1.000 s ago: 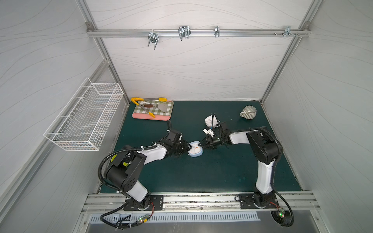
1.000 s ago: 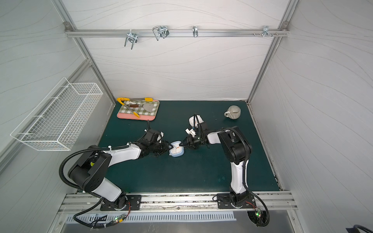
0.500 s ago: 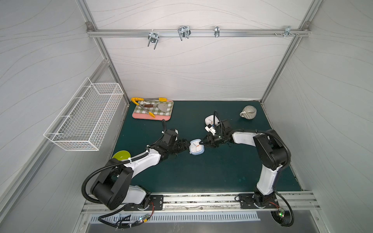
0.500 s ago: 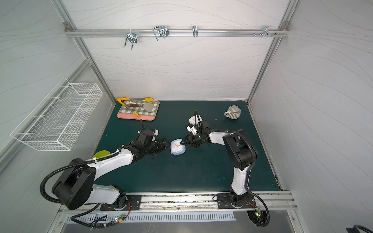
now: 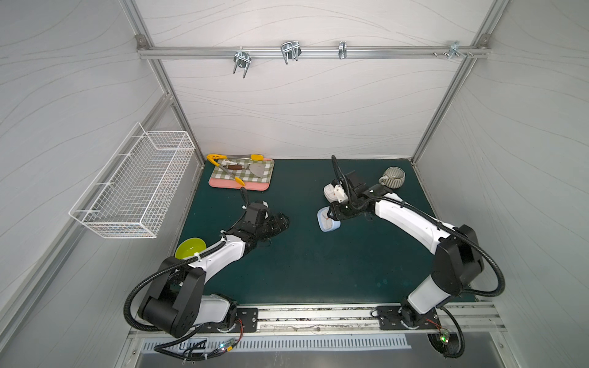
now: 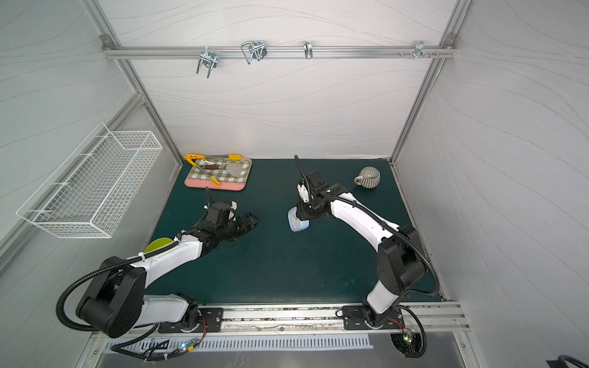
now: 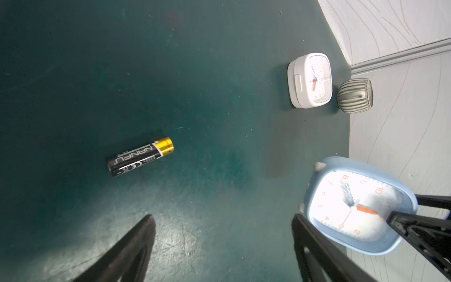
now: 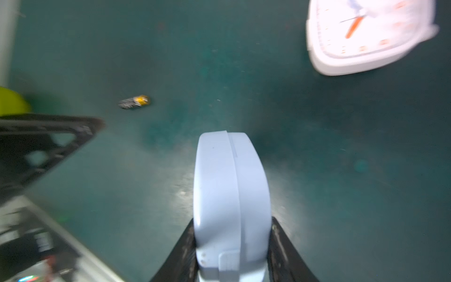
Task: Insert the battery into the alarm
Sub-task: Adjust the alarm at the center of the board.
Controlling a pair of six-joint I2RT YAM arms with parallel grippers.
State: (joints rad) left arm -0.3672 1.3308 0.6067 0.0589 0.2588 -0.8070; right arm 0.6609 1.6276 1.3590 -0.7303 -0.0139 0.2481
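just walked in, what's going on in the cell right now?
The right claw is shut on the blue alarm clock, pinching it across face and back. The left claw is open and empty. The AA battery lies loose on the green mat, touched by neither claw, so it is not yet inserted. A white alarm clock and a striped mug stand apart, untouched.
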